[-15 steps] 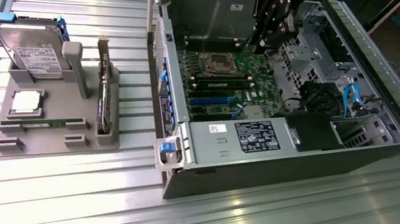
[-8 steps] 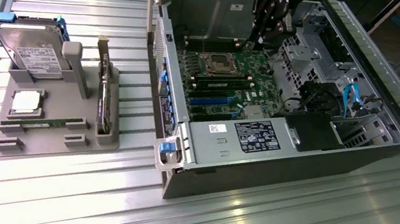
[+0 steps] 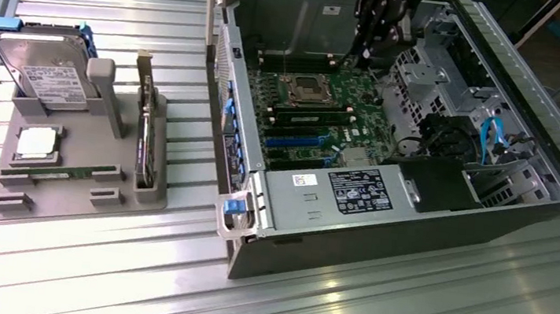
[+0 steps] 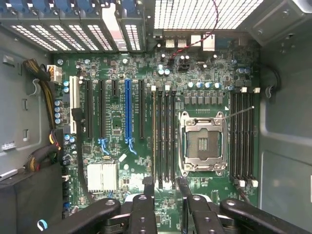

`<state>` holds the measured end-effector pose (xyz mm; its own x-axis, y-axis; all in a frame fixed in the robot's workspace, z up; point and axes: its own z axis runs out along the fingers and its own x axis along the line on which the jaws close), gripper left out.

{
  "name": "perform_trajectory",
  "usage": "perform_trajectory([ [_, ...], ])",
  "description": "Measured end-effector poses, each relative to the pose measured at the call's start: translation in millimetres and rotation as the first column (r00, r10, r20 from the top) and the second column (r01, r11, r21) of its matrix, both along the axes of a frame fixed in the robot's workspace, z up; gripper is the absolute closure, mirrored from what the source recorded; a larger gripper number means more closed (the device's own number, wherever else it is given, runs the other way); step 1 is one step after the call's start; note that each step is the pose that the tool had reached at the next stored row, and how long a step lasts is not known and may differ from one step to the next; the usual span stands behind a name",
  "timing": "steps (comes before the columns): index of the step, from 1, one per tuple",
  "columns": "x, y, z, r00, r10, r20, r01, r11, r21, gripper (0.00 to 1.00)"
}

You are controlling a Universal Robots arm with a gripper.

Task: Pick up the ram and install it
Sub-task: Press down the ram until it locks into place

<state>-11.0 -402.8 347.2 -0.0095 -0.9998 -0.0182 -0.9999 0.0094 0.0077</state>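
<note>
Currently hovering over the open computer case [image 3: 376,243], with my gripper [image 3: 364,54] above the far part of the motherboard [image 3: 297,103]. My fingers [image 4: 147,187] are partly open and grip nothing.

From the wrist, looking straight down:
- a processor socket [image 4: 202,144] with its metal frame
- a bank of black memory slots [image 4: 165,141] on one side of it, and another bank [image 4: 242,136] on the other
- my fingertips hang over the end of the first bank

The ram [image 3: 46,171] is well apart from me. It is a thin green stick standing on edge in a groove of the gray holder [image 3: 59,199]. The holder sits on the ribbed metal table [image 3: 347,307], at the exterior view's left of the case.

Also on that holder:
- a hard drive [image 3: 41,74] propped up at the far end
- a square chip [image 3: 37,143] lying flat in the middle
- a dark card [image 3: 141,121] standing on edge along the side nearest the case
</note>
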Motion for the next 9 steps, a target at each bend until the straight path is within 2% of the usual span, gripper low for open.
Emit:
perform_trajectory([
  [4,0.0,0.0,7.7,1.0,0.0,0.0,0.0,1.0,0.0,0.68],
  [9,0.0,0.0,8.7,1.0,0.0,0.0,0.0,1.0,0.0,0.68],
])
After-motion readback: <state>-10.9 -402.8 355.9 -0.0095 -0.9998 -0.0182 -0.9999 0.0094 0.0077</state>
